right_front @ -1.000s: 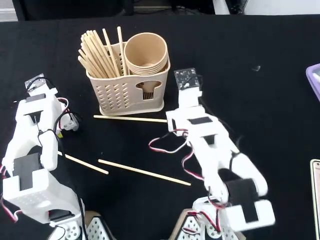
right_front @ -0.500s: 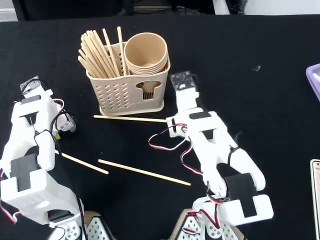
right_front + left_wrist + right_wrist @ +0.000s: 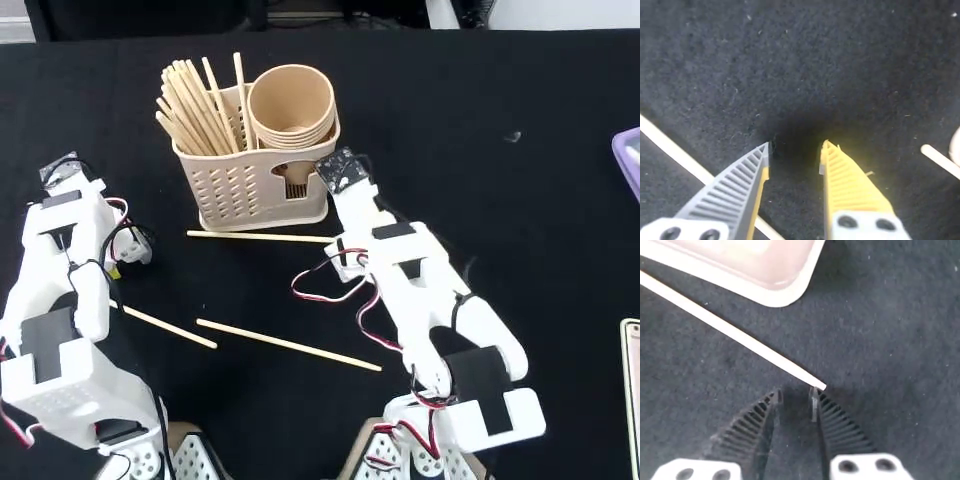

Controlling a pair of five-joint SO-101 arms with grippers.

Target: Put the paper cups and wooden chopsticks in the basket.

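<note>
Right, black cloth-covered table (image 3: 520, 230), with dark clutter and a pale strip of room past its back edge. The basket (image 3: 255, 190) stands near the back edge, left of centre. The paper cups (image 3: 292, 105) are nested in its right compartment and a bundle of wooden chopsticks (image 3: 195, 105) stands tilted in its left one. Three sticks lie loose on the cloth: the front chopstick (image 3: 260, 237) is just beside the basket's base, the middle chopstick (image 3: 288, 344) lies diagonally toward the front edge, and the left chopstick (image 3: 170, 328) is by the left arm (image 3: 65, 260). The right arm (image 3: 420, 290) is stretched toward the basket's right front corner. The right gripper (image 3: 795, 396) has its jaws cracked a narrow gap apart with nothing in them. The front chopstick's end sits just beside one fingertip (image 3: 814, 395); can't tell if it touches. The left gripper (image 3: 795, 150) is low over bare cloth near the left edge, jaws parted moderately and holding nothing, and a pale stick (image 3: 675, 150) passes beside its grey finger. A purple item (image 3: 628, 160) and a pale flat item (image 3: 632, 360) sit at the right edge.
</note>
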